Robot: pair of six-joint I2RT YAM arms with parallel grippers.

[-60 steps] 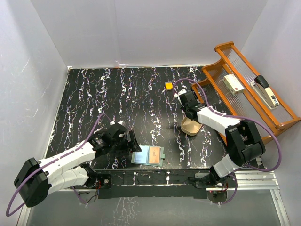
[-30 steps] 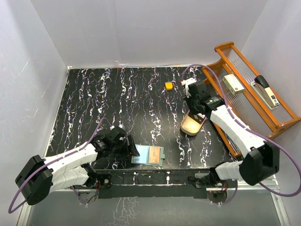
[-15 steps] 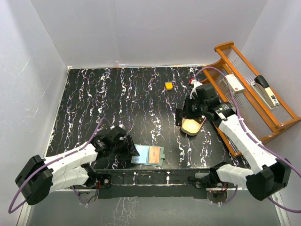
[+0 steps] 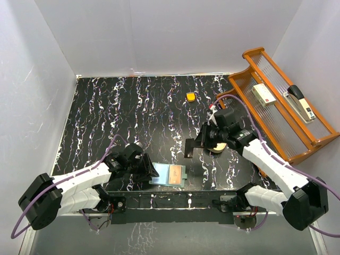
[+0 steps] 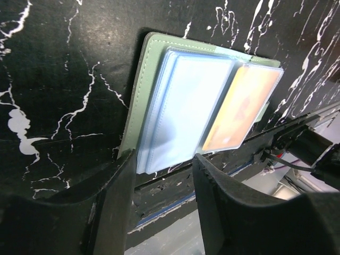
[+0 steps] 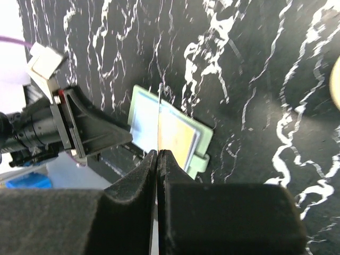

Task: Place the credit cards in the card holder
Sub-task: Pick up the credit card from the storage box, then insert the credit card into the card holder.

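Right now the card holder [image 4: 166, 175] lies opened flat at the near edge of the surface [image 4: 106, 117], which is black w/ white marble-like veins. It's a pale sage-green bifold: matte, stitched rim, rounded corners, and a stack of clear glossy sleeves inside. A small snap tab sticks out on its right side. Its long axis runs approx left-right, along the surface's near edge. An orange-tan card [image 5: 241, 106] sits in a sleeve on the tab half, its long side crosswise to the holder's long axis.

Left claw [image 5: 163, 158]: the black plastic fingers are part-open, one on each side of the sleeves' near edge. The left finger is right at the holder's corner, and nothing is pinched between them.

Right claw [image 6: 159, 154]: the fingers are pressed tight on a thin dark credit card [image 6: 159, 119]. The wrist view shows it edge-on, just a hairline, pointing away from the claw twd the holder's middle. From the top cam it's a flat dark rectangle, between the holder and the tan oval dish [image 4: 219, 147], which the arm mostly hides.

Farther back is a small rounded orange block [image 4: 190, 96]. At far right, a slatted wooden rack [image 4: 249, 56] w/ a stapler [image 4: 300, 102]
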